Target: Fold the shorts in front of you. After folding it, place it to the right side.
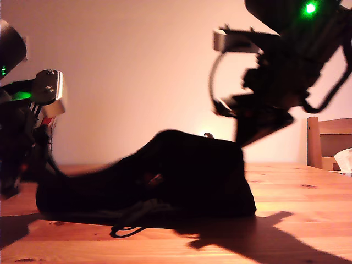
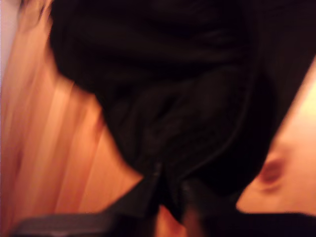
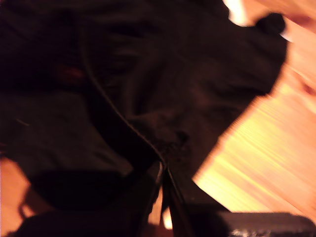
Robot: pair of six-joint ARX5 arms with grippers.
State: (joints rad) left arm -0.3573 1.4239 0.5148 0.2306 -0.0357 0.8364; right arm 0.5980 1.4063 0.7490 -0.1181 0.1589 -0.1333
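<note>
- The shorts (image 1: 181,176) lay as a dark heap on the wooden table (image 1: 308,192), near its front edge, one side lifted into a peak toward the exterior view's right, the rest slumped low toward that view's left.
- A loop of drawstring (image 1: 129,228) trailed out from under the heap toward the table's front edge.
- My first claw (image 2: 170,195) was clenched on a pinch of the shorts' black cloth, the fabric bunching straight off its tips with bare table showing either side.
- My second claw (image 3: 163,180) was likewise clenched on the shorts, at a seam or hem line that ran right into its closed tips.
- The wrist views did not settle which arm in the exterior view was which; one arm stood over the raised peak at that view's right, another sat low at its left, both blurred.
- The step in hand looked to be carrying one edge across to make a fold.
- To do it well, I judged both claws should travel level and together, keeping the held edge taut so the cloth lands flat.
- The loose drawstring risked being dragged or trapped in the fold; better to lay the fold so it tucks inside.
- Release should wait until the edge rests on the lower layer.
</note>
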